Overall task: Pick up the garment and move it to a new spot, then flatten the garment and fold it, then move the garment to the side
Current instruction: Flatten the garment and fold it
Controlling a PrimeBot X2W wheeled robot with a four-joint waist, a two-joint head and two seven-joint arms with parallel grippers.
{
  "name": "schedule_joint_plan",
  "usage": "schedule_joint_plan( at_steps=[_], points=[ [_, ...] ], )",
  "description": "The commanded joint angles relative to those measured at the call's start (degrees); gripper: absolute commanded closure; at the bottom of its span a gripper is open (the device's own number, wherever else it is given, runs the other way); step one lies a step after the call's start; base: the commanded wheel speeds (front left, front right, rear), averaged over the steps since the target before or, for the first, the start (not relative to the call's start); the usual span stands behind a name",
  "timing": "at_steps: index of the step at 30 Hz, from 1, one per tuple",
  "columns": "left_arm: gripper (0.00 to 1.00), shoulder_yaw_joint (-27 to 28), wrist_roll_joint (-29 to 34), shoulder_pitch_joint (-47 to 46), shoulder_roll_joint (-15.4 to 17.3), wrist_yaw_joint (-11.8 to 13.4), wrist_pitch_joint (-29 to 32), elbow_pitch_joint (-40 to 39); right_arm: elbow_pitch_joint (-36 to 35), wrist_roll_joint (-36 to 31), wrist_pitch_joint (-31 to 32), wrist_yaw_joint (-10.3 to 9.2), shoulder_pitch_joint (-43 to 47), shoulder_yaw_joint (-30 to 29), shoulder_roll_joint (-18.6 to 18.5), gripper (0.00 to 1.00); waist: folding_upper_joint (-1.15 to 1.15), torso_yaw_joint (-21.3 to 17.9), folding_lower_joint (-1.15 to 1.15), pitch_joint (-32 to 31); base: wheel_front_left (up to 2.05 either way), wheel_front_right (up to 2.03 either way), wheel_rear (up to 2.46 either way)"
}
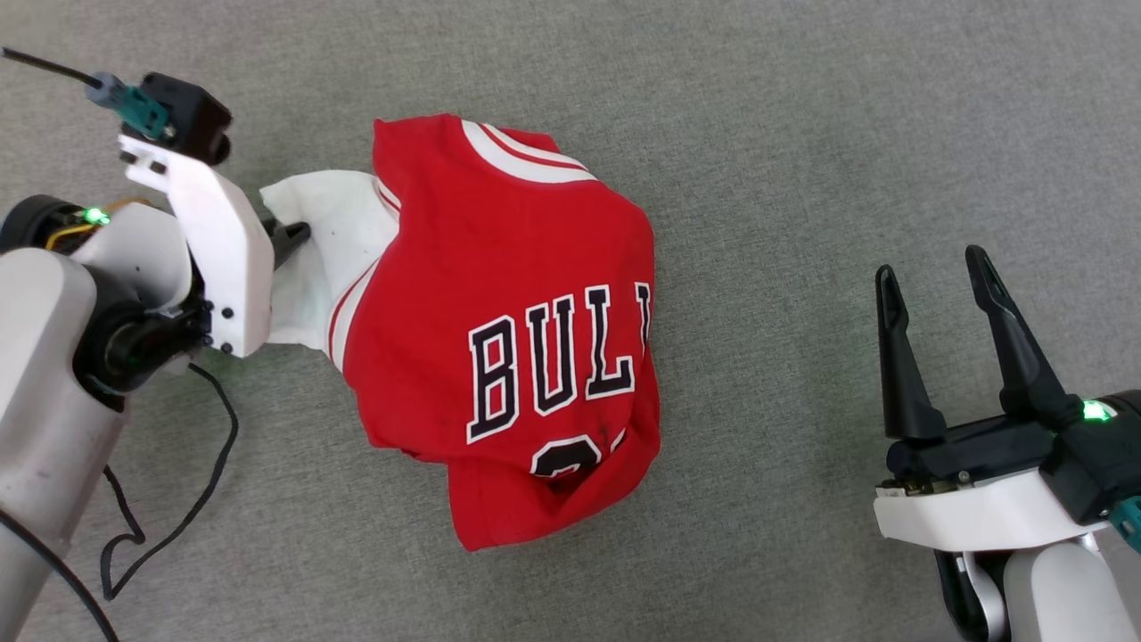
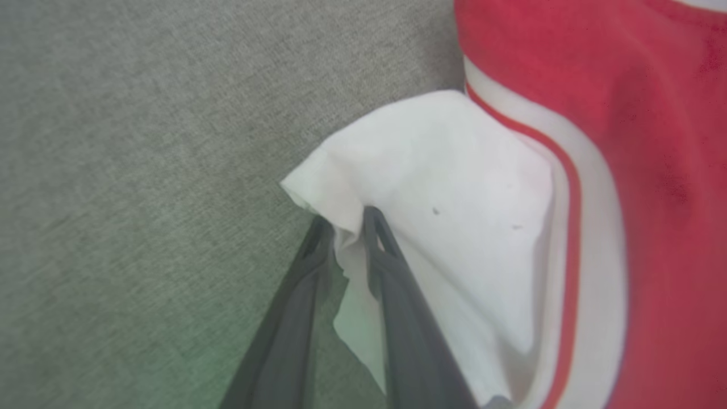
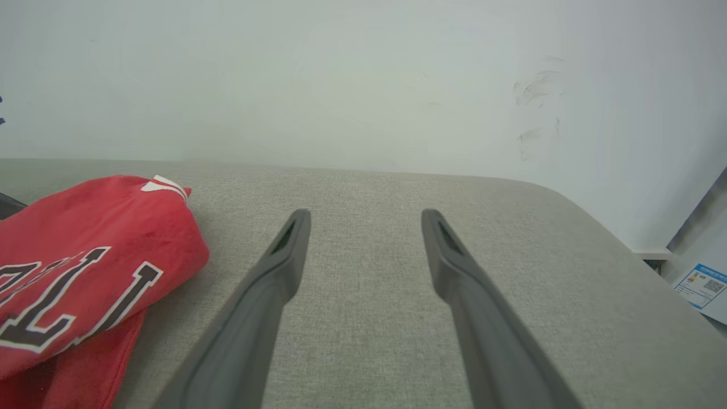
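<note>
At the left, the left arm bends in from the edge. Its left gripper (image 2: 343,222) reaches steeply down and is clamped on the white sleeve (image 2: 454,182) of the shirt (image 1: 499,294). The shirt lies crumpled in the middle of the grey cushion (image 1: 802,134). Well apart to the right, the right gripper (image 1: 931,266) points forward, fingers spread, holding nothing.

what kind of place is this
Likely an indoor room, maybe a test space: the red "BULLS" jersey shirt lies on a wide surface of grey woven fabric with a rounded edge, with a plain scuffed white wall behind it. Whether bed, sofa or bench, I cannot tell.
</note>
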Motion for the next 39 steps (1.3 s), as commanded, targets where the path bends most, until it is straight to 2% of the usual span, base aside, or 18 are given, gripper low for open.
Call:
schedule_joint_plan(
  at_steps=[1, 6, 12, 17, 22, 25, 29, 30, 31, 32, 34, 39],
  points=[
    [1.0, -0.48, -0.12, 0.32, -0.55, 0.06, -1.4, 0.71, 0.29, -0.29, -0.1, -0.02, -0.52, -0.15, 0.08, 0.0, 0.0, 0.47, -0.01, -0.54, 0.0, 0.0, 0.0],
    [1.0, 0.79, -0.27, 0.64, 0.06, 0.06, -7.44, 0.6, 1.37, -0.99, -0.1, -0.02, 0.3, -0.21, 0.07, 0.0, 0.0, 2.01, -0.01, -3.9, 0.0, 0.0, 0.0],
    [1.0, 4.35, -1.92, 6.16, 2.79, 0.6, -14.46, -2.89, 2.52, -1.9, -0.1, -0.02, 2.21, -0.97, 0.07, 0.0, 0.0, 4.81, -0.01, -9.13, 0.0, 0.0, 0.0],
    [1.0, 7.93, -3.33, 15.53, 6.67, 3.29, -20.13, -7.58, 3.45, -2.53, -0.1, -0.02, 4.01, -1.38, 0.08, 0.0, 0.0, 7.6, -0.01, -12.56, 0.0, 0.0, 0.0],
    [1.0, 12.48, -3.42, 25.71, 9.89, 8.23, -27.2, -8.99, 4.24, -3.12, -0.1, -0.02, 5.07, -1.23, 0.07, 0.0, 0.0, 9.83, -0.01, -14.79, 0.0, 0.0, 0.0],
    [1.0, 13.8, -4.53, 31.57, 9.68, 10.06, -30.33, -9.24, 4.65, -3.31, -0.1, -0.02, 5.59, -1.04, 0.07, 0.0, 0.0, 10.75, -0.01, -15.89, 0.0, 0.0, 0.0],
    [1.0, 11.88, -3.46, 36.72, 8.66, 10.65, -31.98, -8.82, 5.09, -3.61, -0.1, -0.02, 5.92, -0.74, 0.07, 0.0, 0.0, 11.44, -0.01, -16.6, 0.0, 0.0, 0.0],
    [0.76, 11.3, -3.02, 37.08, 7.86, 10.81, -32.55, -8.59, 5.2, -3.73, -0.1, -0.02, 5.93, -0.79, 0.07, 0.0, 0.0, 11.59, -0.01, -16.74, 0.0, 0.0, 0.0],
    [0.14, 10.75, -2.64, 37.38, 7.0, 10.93, -33.21, -8.34, 5.35, -3.78, -0.1, -0.03, 5.97, -0.89, 0.07, 0.0, 0.0, 11.72, -0.01, -16.94, 0.0, 0.0, 0.0],
    [0.0, 10.13, -2.09, 37.53, 6.22, 10.99, -33.95, -8.1, 5.45, -3.82, -0.1, -0.02, 6.06, -0.99, 0.07, 0.0, 0.0, 11.81, -0.01, -17.12, 0.0, 0.0, 0.0],
    [0.0, 9.82, -1.23, 37.29, 5.55, 11.09, -35.14, -7.99, 5.55, -3.88, -0.09, -0.02, 6.11, -1.04, 0.07, 0.0, 0.0, 11.87, -0.01, -17.27, 0.0, 0.0, 0.0],
    [0.0, 9.81, 3.4, 34.73, 1.07, 10.89, -46.16, -9.35, 5.69, -4.14, -0.09, -0.02, 6.57, -1.91, 0.07, 0.0, 0.0, 12.69, -0.01, -18.54, 0.0, 0.0, 0.0]
  ],
)
